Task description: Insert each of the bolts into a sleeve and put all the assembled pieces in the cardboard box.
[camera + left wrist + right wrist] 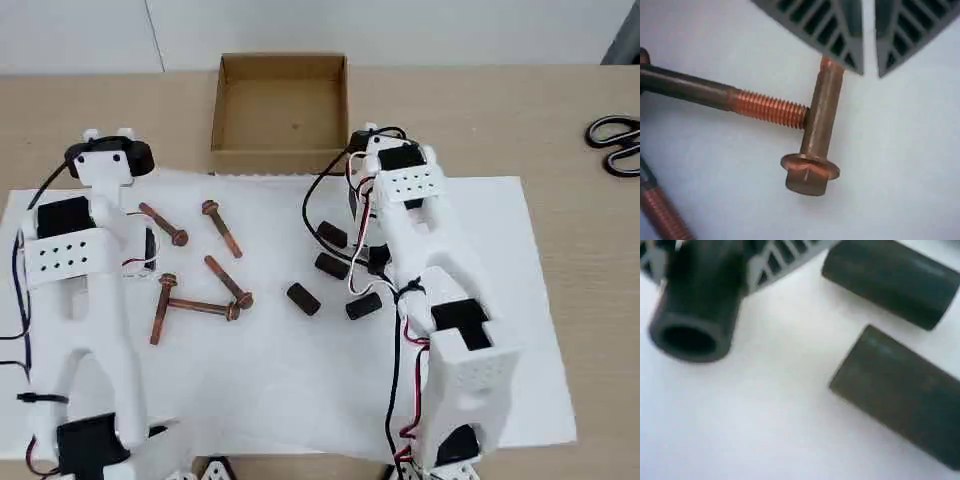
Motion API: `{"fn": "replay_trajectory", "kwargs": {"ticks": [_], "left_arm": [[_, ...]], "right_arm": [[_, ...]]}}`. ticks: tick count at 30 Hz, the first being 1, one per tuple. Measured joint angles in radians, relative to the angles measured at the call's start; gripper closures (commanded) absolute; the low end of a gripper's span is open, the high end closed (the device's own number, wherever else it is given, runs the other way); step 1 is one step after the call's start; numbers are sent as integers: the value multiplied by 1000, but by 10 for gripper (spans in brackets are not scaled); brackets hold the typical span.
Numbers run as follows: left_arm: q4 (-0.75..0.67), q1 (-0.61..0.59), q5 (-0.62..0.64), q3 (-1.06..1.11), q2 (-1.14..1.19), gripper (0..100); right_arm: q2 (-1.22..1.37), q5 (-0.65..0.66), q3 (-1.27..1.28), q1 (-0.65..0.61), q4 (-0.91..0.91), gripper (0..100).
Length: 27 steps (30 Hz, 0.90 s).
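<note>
Several copper bolts lie on the left half of the white sheet (290, 390); one (160, 311) has another bolt (202, 306) touching it. In the left wrist view that flanged bolt (816, 130) lies with its plain end under a tip of my left gripper (871, 75). The jaws are nearly closed with only a thin slit, and nothing is between them. Black sleeves (303, 298) lie beside the right arm. My right gripper (715, 270) is shut on one sleeve (690, 325), whose bore faces the camera. Two more sleeves (895, 395) lie next to it.
The open cardboard box (275, 160) sits past the sheet's far edge, between the arms. Scissors (615, 145) lie on the bare table at the far right. Cables hang from the right arm over the sleeves. The near middle of the sheet has room.
</note>
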Motion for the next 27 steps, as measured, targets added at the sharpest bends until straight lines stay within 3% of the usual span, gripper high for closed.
{"fn": "replay_trajectory", "kwargs": {"ticks": [27], "left_arm": [[-11, 0, 0, 0, 0, 995]], "right_arm": [[109, 3, -46, 0, 12, 897]]}}
